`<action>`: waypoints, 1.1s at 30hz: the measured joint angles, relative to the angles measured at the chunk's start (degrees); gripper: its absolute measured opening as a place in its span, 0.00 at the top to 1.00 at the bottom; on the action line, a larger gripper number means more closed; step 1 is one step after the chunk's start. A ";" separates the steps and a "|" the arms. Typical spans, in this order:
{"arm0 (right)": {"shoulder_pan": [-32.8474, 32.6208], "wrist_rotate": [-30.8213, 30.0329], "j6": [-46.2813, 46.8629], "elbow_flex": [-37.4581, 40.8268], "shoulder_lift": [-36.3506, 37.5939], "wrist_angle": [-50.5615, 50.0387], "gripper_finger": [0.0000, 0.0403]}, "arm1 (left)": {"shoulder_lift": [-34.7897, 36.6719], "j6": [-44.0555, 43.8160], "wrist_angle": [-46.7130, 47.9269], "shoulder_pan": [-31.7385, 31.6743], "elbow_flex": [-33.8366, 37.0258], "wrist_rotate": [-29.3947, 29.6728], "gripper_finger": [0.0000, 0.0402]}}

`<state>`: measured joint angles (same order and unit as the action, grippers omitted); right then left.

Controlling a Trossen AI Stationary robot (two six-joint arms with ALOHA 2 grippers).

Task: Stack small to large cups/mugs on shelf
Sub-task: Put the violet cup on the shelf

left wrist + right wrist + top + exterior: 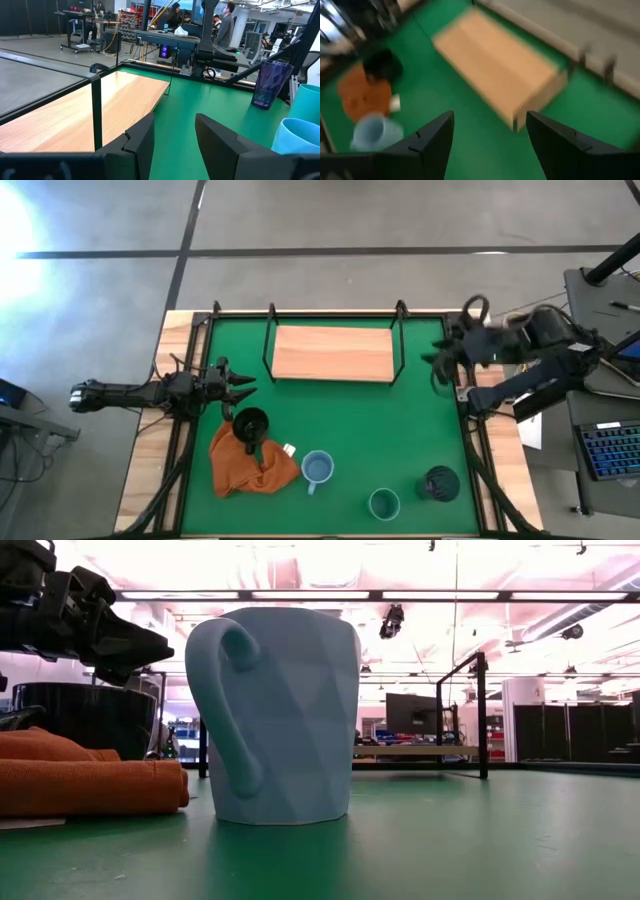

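The black mug (250,423) stands on the orange cloth (250,465) at the mat's near left. The light blue mug (318,468), the teal cup (384,503) and the dark purple tumbler (440,482) stand on the green mat along its near side. The wooden shelf (333,352) with its black frame stands at the far middle and holds no cup. My left gripper (240,385) is open and empty, just to the far side of the black mug. My right gripper (440,365) is open and empty at the shelf's right end, above the mat.
The green mat (420,430) has bare room between the shelf and the row of cups. The shelf's black posts (398,315) rise at its corners. A keyboard (610,450) and cables lie off the table's right side. People stand in the room beyond the table.
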<state>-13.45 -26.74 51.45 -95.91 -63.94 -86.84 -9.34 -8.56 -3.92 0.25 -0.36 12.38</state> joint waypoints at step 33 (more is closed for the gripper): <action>-40.81 26.19 68.90 20.15 -12.52 2.80 0.40 | 0.00 0.00 0.02 0.00 0.00 0.00 0.68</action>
<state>-54.26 -0.55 120.34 -75.77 -76.46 -84.04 -9.34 -8.56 -3.90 0.25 -0.36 12.38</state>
